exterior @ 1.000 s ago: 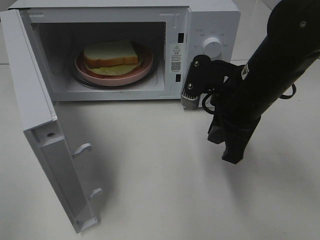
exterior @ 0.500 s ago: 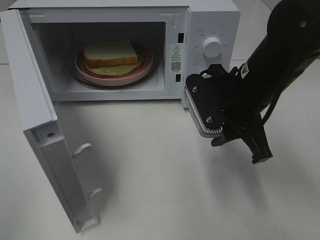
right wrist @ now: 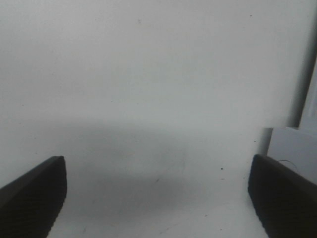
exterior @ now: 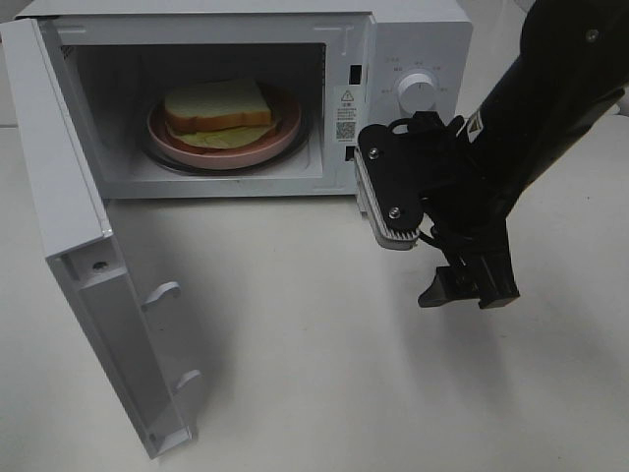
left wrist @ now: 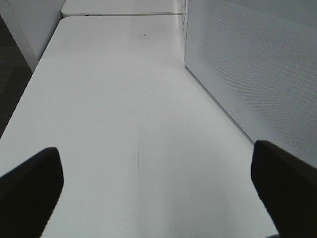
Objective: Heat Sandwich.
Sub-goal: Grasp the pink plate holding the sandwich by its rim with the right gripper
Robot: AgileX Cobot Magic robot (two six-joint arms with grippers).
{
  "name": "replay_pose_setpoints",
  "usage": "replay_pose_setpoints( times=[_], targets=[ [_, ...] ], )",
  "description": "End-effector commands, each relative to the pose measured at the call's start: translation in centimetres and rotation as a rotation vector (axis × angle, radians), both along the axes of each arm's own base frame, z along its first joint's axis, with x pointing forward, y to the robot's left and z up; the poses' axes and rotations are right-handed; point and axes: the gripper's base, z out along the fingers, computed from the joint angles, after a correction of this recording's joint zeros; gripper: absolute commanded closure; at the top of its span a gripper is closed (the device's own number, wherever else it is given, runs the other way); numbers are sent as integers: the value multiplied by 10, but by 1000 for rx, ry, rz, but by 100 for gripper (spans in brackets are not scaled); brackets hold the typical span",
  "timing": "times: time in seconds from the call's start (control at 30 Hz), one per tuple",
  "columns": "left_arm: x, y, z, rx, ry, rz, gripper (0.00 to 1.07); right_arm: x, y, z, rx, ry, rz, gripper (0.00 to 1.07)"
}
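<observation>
The sandwich (exterior: pixel 218 110), white bread with tan crusts and pale green filling, lies on a round pink plate (exterior: pixel 172 138) inside the open white microwave (exterior: pixel 413 29). My right gripper (exterior: pixel 467 293) hangs in front of the microwave's control panel, pointing down over the table, well apart from the sandwich. In the right wrist view it (right wrist: pixel 158 203) is open and empty above bare tabletop. My left gripper (left wrist: pixel 158 198) is open and empty above the table, next to a white perforated wall (left wrist: pixel 257 64). It is out of the exterior high view.
The microwave door (exterior: pixel 88 256) stands swung wide open at the left, reaching toward the table's front. A round knob (exterior: pixel 417 90) sits on the control panel just behind my right arm. White tabletop (exterior: pixel 314 374) spreads in front of the microwave.
My right arm's wrist has turned and its gripper has swung in front of the control panel, now a little higher and further left than half a second ago. Sandwich and door have not moved.
</observation>
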Motion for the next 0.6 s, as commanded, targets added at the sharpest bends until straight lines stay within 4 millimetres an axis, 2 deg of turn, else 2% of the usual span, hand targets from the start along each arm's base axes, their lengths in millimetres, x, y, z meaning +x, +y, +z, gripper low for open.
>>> replay_pose_setpoints(
  times=[0.03, 0.23, 0.3, 0.4, 0.6],
  targets=[
    [-2, 0, 0, 0, -27, 1, 9, 1, 8, 11, -17, -53, 45, 12],
    [-2, 0, 0, 0, -27, 1, 9, 8, 20, 21, -18, -103, 85, 14],
    [-2, 0, 0, 0, -26, 1, 9, 16, 27, 23, -24, -121, 98, 14],
    [-2, 0, 0, 0, -26, 1, 9, 23, 32, 22, -23, -125, 101, 14],
    [-2, 0, 0, 0, -26, 1, 9, 40, 59, 15, -50, -176, 168, 15]
  ],
)
